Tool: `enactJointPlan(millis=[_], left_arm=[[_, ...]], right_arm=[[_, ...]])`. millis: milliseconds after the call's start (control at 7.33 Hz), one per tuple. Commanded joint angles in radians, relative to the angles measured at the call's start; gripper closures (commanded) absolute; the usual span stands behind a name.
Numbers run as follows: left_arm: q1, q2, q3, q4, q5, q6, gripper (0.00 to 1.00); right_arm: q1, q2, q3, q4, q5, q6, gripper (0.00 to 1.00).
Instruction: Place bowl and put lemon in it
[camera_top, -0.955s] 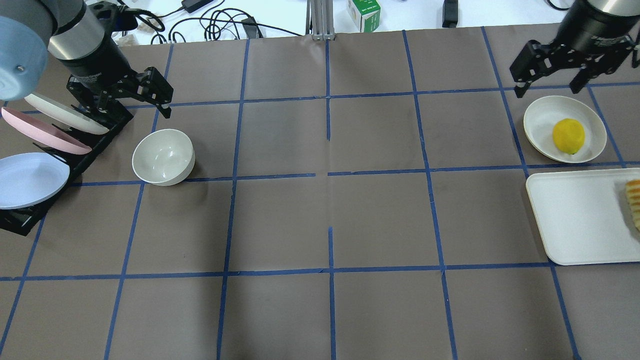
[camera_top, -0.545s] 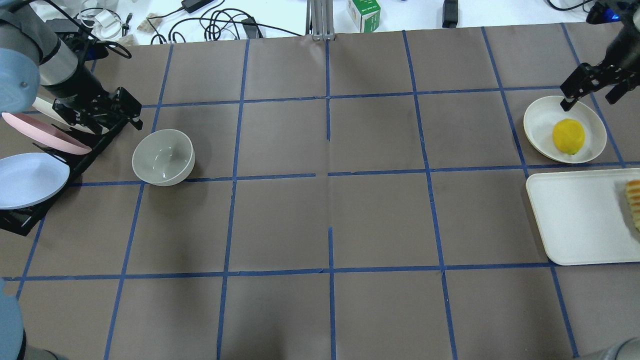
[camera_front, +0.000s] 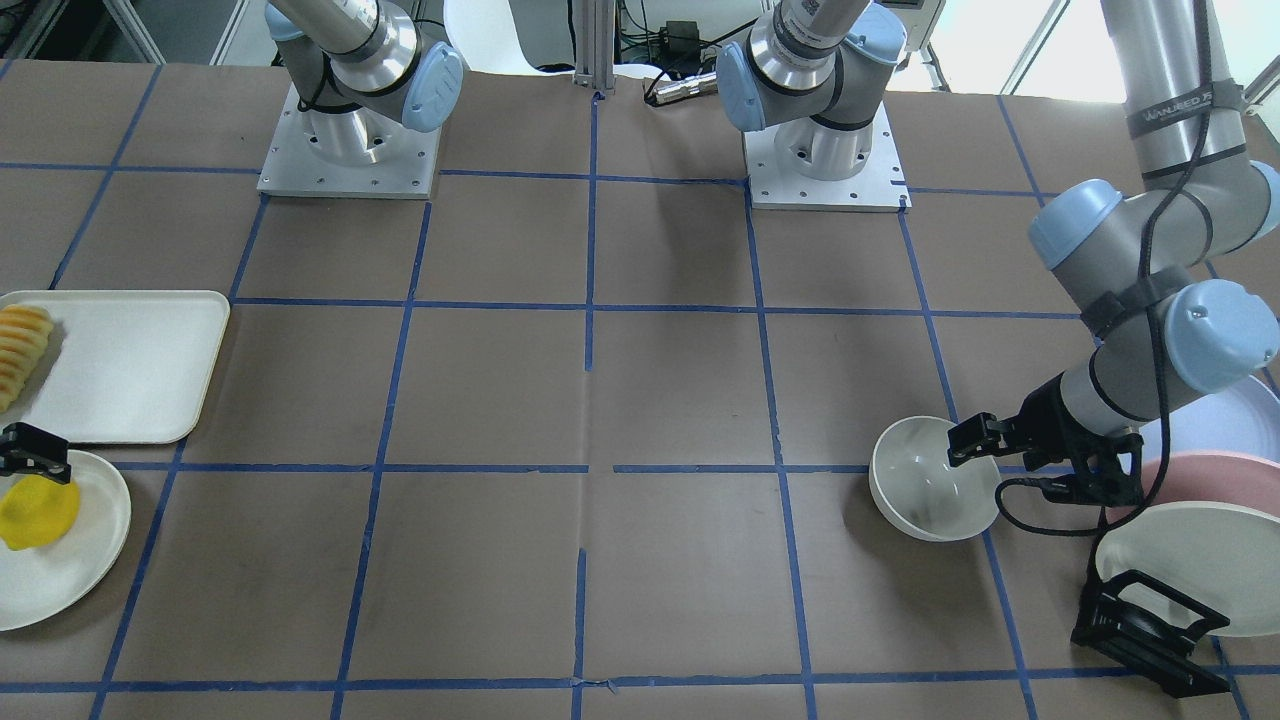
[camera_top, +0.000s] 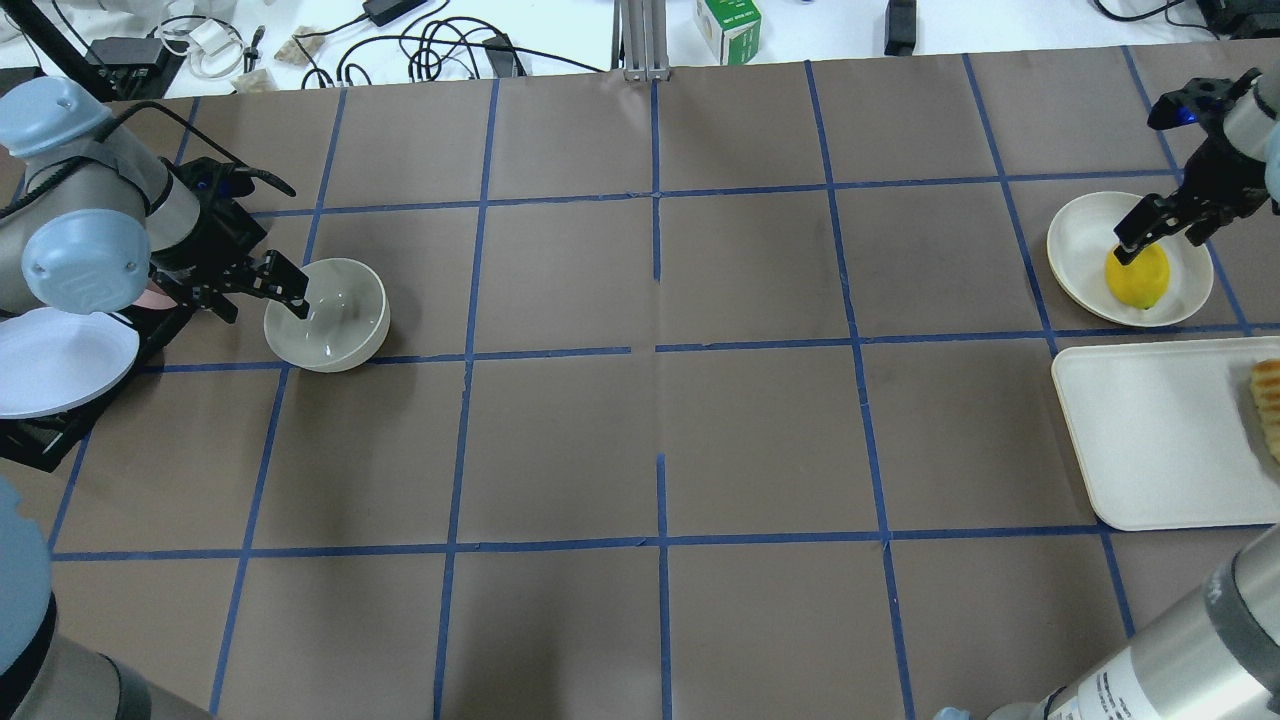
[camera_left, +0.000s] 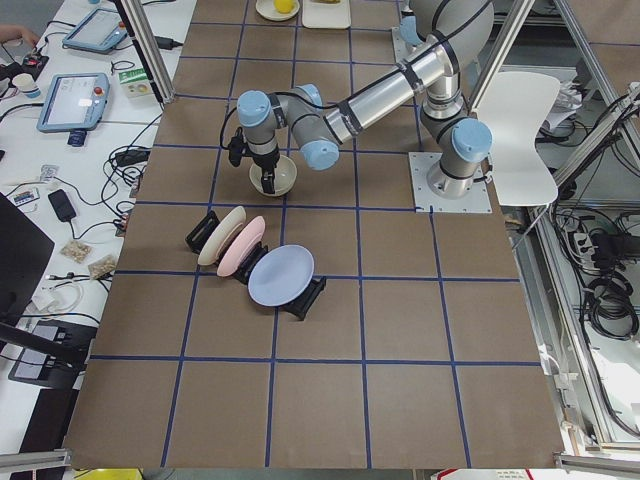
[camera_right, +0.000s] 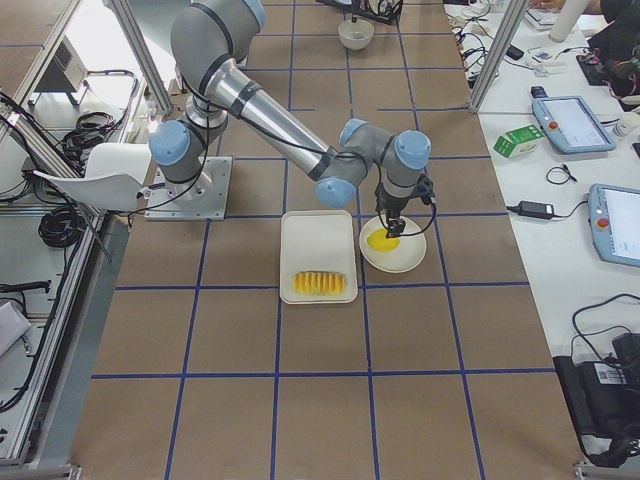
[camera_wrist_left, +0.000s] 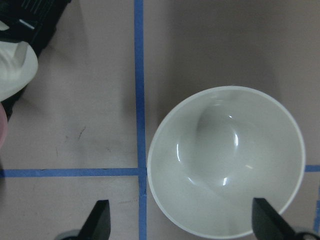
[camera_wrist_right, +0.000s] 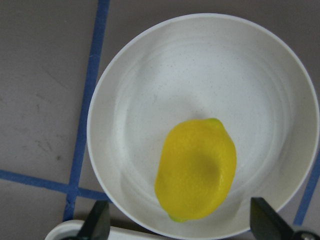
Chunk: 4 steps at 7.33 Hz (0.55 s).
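The off-white bowl (camera_top: 327, 315) stands upright and empty at the table's left, next to the plate rack; it also shows in the left wrist view (camera_wrist_left: 225, 160). My left gripper (camera_top: 263, 305) is open and several cm above the bowl's rack-side rim, one finger over the inside and one outside. The yellow lemon (camera_top: 1138, 277) lies on a flat white plate (camera_top: 1075, 230) at the far right, seen close in the right wrist view (camera_wrist_right: 196, 169). My right gripper (camera_top: 1160, 240) is open just above the lemon, with its fingers on either side of it.
A black rack (camera_top: 60, 360) with white, pink and pale blue plates stands left of the bowl. A white rectangular tray (camera_top: 1150, 430) with ridged sliced food (camera_top: 1268, 405) lies beside the lemon's plate. Cables and a green box lie beyond the table's far edge.
My left gripper has moved from above the rack down to several cm above the bowl's rim. My right gripper has come down from beyond the plate to over the lemon. Bowl and lemon have not moved.
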<state>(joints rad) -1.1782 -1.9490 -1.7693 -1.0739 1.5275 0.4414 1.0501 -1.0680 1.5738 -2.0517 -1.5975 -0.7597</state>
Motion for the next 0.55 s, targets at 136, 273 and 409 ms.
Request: enactJointPlan(millis=[136,273,409], left_arm=[[0.005,-0.056,-0.016,0.077,-0.001,0.039,0.27],[0.006,-0.062,-0.007,0.078,-0.001,0.04,0.8],[0.008,-0.059,-0.015,0.077,-0.001,0.039,1.0]], right_arm=[[-0.001,0.095,0.005,-0.082,-0.005,-0.006,0.01],[-0.001,0.097,0.005,-0.081,-0.007,-0.003,0.11],[-0.001,0.095,0.005,-0.074,-0.009,-0.001,0.28]])
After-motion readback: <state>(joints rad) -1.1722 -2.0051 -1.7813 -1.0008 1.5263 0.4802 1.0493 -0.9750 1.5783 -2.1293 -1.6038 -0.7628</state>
